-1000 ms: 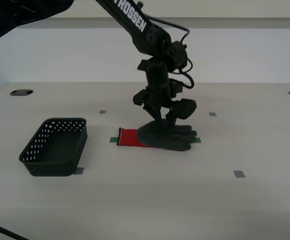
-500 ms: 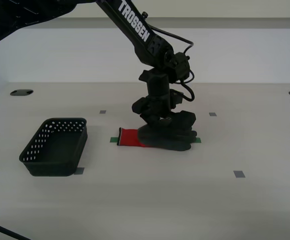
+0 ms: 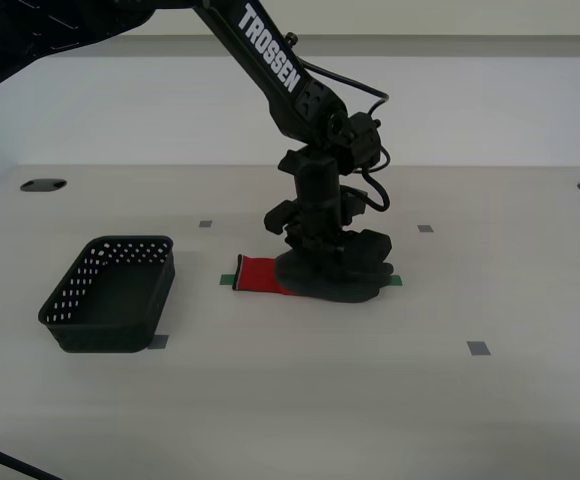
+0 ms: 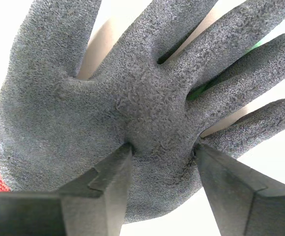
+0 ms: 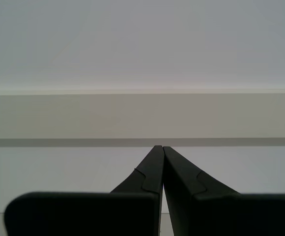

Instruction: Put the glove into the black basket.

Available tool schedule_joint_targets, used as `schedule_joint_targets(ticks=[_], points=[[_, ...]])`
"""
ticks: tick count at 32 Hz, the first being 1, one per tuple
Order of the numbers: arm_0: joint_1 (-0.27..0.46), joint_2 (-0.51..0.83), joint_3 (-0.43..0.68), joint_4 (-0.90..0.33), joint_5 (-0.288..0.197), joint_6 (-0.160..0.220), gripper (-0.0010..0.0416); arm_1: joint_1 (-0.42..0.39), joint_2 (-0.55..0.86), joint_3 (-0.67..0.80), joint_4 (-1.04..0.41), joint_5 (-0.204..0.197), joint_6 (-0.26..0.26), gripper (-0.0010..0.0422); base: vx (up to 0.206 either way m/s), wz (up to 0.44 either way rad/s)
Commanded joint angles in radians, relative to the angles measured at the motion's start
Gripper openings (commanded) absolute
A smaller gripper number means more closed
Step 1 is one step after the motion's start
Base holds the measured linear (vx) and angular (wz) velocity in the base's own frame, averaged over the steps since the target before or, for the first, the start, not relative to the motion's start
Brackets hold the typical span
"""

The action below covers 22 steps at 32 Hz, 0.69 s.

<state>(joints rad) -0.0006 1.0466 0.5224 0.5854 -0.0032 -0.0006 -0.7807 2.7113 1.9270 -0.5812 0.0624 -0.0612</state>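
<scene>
The glove (image 3: 332,277) lies flat on the table at the middle of the exterior view, with its red cuff (image 3: 258,275) towards the black basket (image 3: 120,243). The basket stands empty at the exterior view's left. My second gripper (image 3: 326,262) is straight down on the glove's palm. In the second wrist view the grey palm (image 4: 132,88) fills the frame. The gripper (image 4: 163,147) is open, with both fingertips (image 4: 110,184) pressed into the palm a little apart. My first gripper (image 5: 159,147) is shut and empty, facing a pale wall.
Small grey tape squares (image 3: 479,348) dot the table, and a green tape strip (image 3: 396,280) shows by the glove's fingers. Dark round holes (image 3: 42,185) sit at the table's far edge. A cable (image 3: 0,460) crosses the near corner at the exterior view's left.
My second gripper has come down from just above the glove onto its palm, and its jaws now press into the glove.
</scene>
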Motion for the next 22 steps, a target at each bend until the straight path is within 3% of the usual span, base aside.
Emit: schedule_joint_targets(ticks=[1, 7, 11, 22], points=[[0.0, 0.0, 0.001, 0.005, 0.0, 0.0, 0.0001, -0.001, 0.0, -0.001, -0.002, -0.002, -0.003, 0.0143, 0.0, 0.0], [0.001, 0.0, 0.001, 0.005, 0.0, 0.0, 0.0001, -0.001, 0.0, -0.029, 0.001, -0.002, 0.026, -0.0006, 0.0, 0.0], [0.001, 0.0, 0.001, 0.005, 0.0, 0.0, 0.0001, -0.001, 0.0, -0.028, -0.003, -0.002, 0.046, 0.0, 0.0, 0.0], [0.001, 0.0, 0.001, 0.005, 0.0, 0.0, 0.0001, -0.001, -0.002, 0.08, -0.26, -0.002, 0.219, -0.0001, 0.0, 0.0]])
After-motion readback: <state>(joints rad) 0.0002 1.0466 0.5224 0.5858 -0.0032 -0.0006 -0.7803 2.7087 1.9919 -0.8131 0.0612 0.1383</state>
